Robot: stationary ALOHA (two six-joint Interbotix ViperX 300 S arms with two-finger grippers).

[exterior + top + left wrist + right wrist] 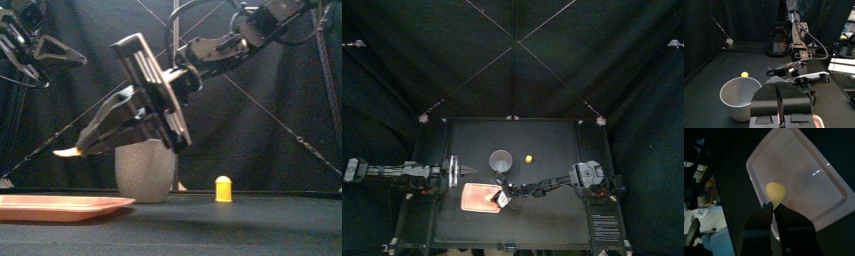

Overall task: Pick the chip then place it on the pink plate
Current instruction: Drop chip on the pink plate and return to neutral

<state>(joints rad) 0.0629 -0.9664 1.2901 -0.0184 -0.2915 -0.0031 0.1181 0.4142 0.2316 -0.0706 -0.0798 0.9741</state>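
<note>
The plate (54, 205) is pink, the cup (144, 172) grey with fine speckles, the chip (776, 191) pale yellow, 1 small toy (223, 188) bright yellow, the table (241, 225) black.

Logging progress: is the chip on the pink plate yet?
Not yet: the chip, pinched in the right claw, hangs above the pink plate; the front view shows air between them.

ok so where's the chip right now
The chip is pinched in the right end effector, held in the air above the pink tray, left of the grey cup in the front view.
</note>
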